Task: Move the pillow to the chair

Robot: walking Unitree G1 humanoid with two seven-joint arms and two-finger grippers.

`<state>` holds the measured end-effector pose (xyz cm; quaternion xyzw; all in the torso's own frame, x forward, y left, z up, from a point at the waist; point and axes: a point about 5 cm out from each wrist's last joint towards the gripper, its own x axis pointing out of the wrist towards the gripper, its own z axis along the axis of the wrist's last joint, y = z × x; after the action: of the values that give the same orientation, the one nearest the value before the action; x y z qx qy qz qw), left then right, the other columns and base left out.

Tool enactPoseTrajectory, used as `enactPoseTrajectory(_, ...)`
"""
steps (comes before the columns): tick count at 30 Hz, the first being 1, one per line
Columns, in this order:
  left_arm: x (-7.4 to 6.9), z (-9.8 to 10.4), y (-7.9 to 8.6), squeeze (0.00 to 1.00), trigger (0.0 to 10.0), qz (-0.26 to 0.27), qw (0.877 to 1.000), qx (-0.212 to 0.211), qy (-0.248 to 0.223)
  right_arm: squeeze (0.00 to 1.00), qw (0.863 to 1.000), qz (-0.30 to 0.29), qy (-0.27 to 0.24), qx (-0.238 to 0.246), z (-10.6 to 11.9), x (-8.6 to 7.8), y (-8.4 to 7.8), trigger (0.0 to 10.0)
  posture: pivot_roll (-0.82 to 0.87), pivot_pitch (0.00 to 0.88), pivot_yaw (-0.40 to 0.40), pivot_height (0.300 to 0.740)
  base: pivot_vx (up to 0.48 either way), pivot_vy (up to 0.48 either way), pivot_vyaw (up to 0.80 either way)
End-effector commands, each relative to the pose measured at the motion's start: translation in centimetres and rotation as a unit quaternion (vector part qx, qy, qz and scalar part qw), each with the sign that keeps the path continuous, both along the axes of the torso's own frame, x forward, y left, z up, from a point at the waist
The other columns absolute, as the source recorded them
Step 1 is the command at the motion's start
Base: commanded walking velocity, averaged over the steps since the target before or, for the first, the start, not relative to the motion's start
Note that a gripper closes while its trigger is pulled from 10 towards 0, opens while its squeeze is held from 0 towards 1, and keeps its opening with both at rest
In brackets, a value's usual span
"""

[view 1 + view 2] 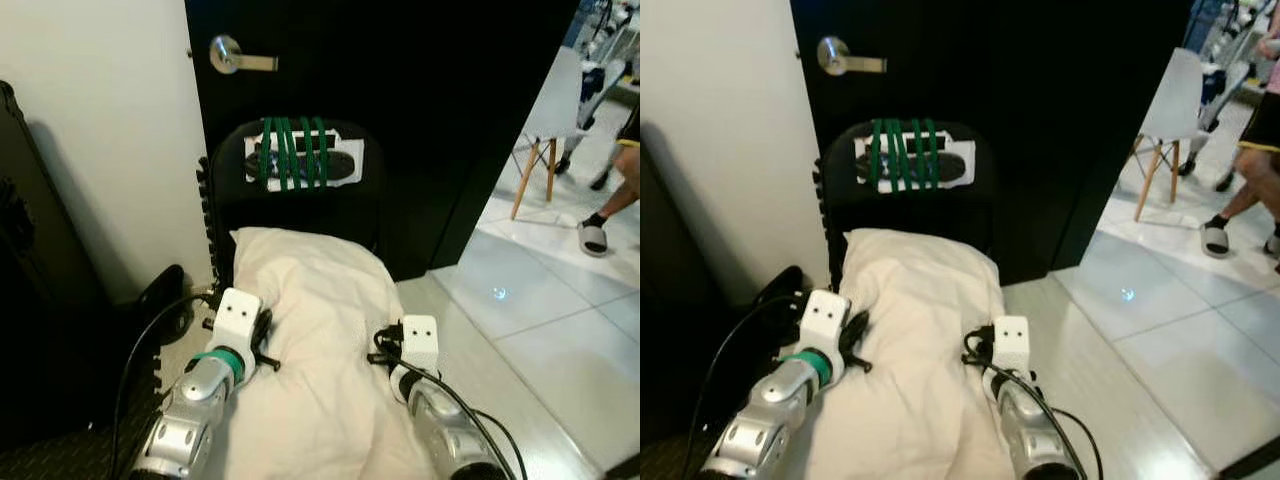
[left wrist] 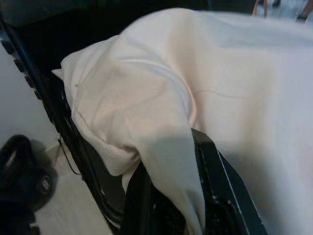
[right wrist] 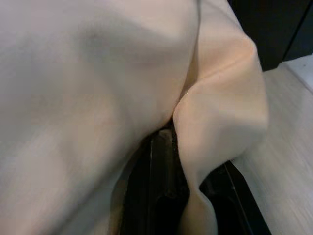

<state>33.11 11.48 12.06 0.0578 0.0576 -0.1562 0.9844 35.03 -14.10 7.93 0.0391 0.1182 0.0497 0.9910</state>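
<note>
- Left eye view: cream pillow (image 1: 315, 330) spans between both arms, far end over the seat of the black folding chair (image 1: 300, 200), near end toward the robot. Left end effector (image 1: 262, 335) at the pillow's left edge, right end effector (image 1: 383, 352) at its right edge. Chair back carries green straps (image 1: 292, 152); black door (image 1: 400, 100) with lever handle (image 1: 238, 58) directly behind.
- Right eye view: white wall (image 1: 720, 130) close on the left, tiled floor (image 1: 1160, 340) open on the right. A white chair (image 1: 1170, 110) and a person's sandalled foot (image 1: 1218, 236) stand close together.
- Left wrist view: fingers (image 2: 215, 186) clenched on a fold of pillow fabric; cloth drapes limp over them.
- Right wrist view: fingers (image 3: 161, 166) look pinched on a fabric fold too, though cloth hides the tips.
- Handling, judged: soft, light, sags between grips; edge holds suit it. Room is tight leftward, free rightward.
</note>
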Motion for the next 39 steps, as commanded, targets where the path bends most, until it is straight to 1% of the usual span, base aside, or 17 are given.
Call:
enactPoseTrajectory(1, 0.3, 0.5, -0.3, 0.00, 10.0, -0.013, 1.000, 0.003, -0.012, 0.00, 1.000, -0.002, -0.007, 0.008, 0.4, 0.4, 0.3, 10.0, 0.06, 0.159, 0.067, 0.611, 0.000, 0.000, 0.00)
enactPoseTrajectory(7, 1.6, 0.7, -1.1, 0.00, 10.0, -0.034, 0.999, 0.002, -0.010, 0.00, 1.000, -0.006, -0.017, 0.005, 2.5, 2.2, 0.9, 10.0, 0.06, 0.219, 0.089, 0.611, 0.000, 0.000, 0.00)
enactPoseTrajectory(8, 2.3, 0.8, -1.6, 0.00, 10.0, -0.041, 0.999, 0.017, -0.014, 0.00, 1.000, -0.013, -0.022, 0.005, 3.3, 2.8, 1.0, 10.0, 0.06, 0.224, 0.090, 0.611, 0.000, 0.000, 0.00)
enactPoseTrajectory(11, 2.3, 0.8, -1.6, 0.00, 10.0, -0.041, 0.999, 0.017, -0.014, 0.00, 1.000, -0.013, -0.022, 0.005, 3.3, 2.8, 1.0, 10.0, 0.06, 0.224, 0.090, 0.611, 0.000, 0.000, 0.00)
enactPoseTrajectory(12, 3.0, 1.2, -2.4, 0.00, 10.0, -0.048, 0.998, 0.034, -0.021, 0.00, 0.999, -0.015, -0.029, 0.004, 4.2, 3.4, 1.1, 10.0, 0.06, 0.224, 0.090, 0.611, 0.000, 0.000, 0.00)
enactPoseTrajectory(14, 4.5, 2.8, -3.8, 0.00, 10.0, -0.023, 0.999, 0.011, -0.030, 0.00, 0.998, -0.023, -0.049, 0.013, 6.3, 4.5, 1.0, 10.0, 0.07, 0.226, 0.087, 0.611, 0.000, 0.000, 0.00)
enactPoseTrajectory(15, 4.5, 2.8, -3.8, 0.00, 10.0, -0.023, 0.999, 0.011, -0.030, 0.00, 0.998, -0.023, -0.049, 0.013, 6.3, 4.5, 1.0, 10.0, 0.07, 0.226, 0.087, 0.611, 0.000, 0.000, 0.00)
enactPoseTrajectory(16, 5.1, 4.1, -5.0, 0.00, 10.0, -0.006, 0.999, -0.021, -0.041, 0.00, 0.997, -0.028, -0.063, 0.039, 7.7, 5.1, 1.1, 10.0, 0.07, 0.202, 0.066, 0.611, 0.000, 0.000, 0.00)
enactPoseTrajectory(17, 5.1, 4.1, -5.0, 0.00, 10.0, -0.006, 0.999, -0.021, -0.041, 0.00, 0.997, -0.028, -0.063, 0.039, 7.7, 5.1, 1.1, 10.0, 0.07, 0.202, 0.066, 0.611, 0.000, 0.000, 0.00)
enactPoseTrajectory(20, 5.2, 5.5, -7.2, 0.00, 10.0, -0.020, 0.996, -0.066, -0.047, 0.00, 0.996, -0.013, -0.078, 0.048, 8.9, 5.5, 1.8, 10.0, 0.07, 0.195, 0.061, 0.611, 0.000, 0.000, 0.00)
enactPoseTrajectory(23, 5.1, 5.6, -7.7, 0.00, 10.0, -0.030, 0.996, -0.077, -0.046, 0.00, 0.996, -0.011, -0.079, 0.044, 9.0, 5.6, 2.0, 10.0, 0.07, 0.182, 0.059, 0.611, 0.000, 0.000, 0.00)
enactPoseTrajectory(26, 5.3, 5.1, -7.3, 0.00, 10.0, -0.026, 0.994, -0.099, -0.038, 0.00, 0.995, -0.011, -0.077, 0.064, 9.1, 5.7, 2.2, 10.0, 0.07, 0.173, 0.053, 0.611, 0.000, 0.000, 0.00)
enactPoseTrajectory(27, 5.3, 4.9, -7.1, 0.20, 10.0, -0.026, 0.994, -0.098, -0.037, 1.00, 0.995, -0.007, -0.076, 0.067, 9.1, 5.6, 2.4, 10.0, 0.07, 0.173, 0.052, 0.611, 0.000, 0.000, 0.00)
enactPoseTrajectory(28, 5.3, 4.9, -7.1, 0.20, 10.0, -0.026, 0.994, -0.098, -0.037, 1.00, 0.995, -0.007, -0.076, 0.067, 9.1, 5.6, 2.4, 10.0, 0.07, 0.173, 0.052, 0.611, 0.000, 0.000, 0.00)
enactPoseTrajectory(29, 5.2, 4.4, -7.1, 1.00, 10.0, -0.034, 0.994, -0.099, -0.027, 1.00, 0.995, 0.000, -0.073, 0.068, 8.7, 5.5, 2.6, 10.0, 0.08, 0.161, 0.047, 0.611, 0.000, 0.000, 0.00)
enactPoseTrajectory(36, 4.4, 2.7, -7.2, 1.00, 10.0, -0.052, 0.994, -0.095, -0.007, 1.00, 0.996, -0.006, -0.057, 0.072, 7.4, 5.0, 2.6, 10.0, 0.08, 0.139, 0.042, 0.611, 0.000, 0.000, 0.00)
enactPoseTrajectory(39, 3.8, 1.7, -6.6, 1.00, 10.0, -0.070, 0.993, -0.098, 0.004, 1.00, 0.996, -0.007, -0.049, 0.078, 6.3, 4.6, 2.5, 10.0, 0.07, 0.112, 0.042, 0.611, 0.000, 0.000, 0.00)
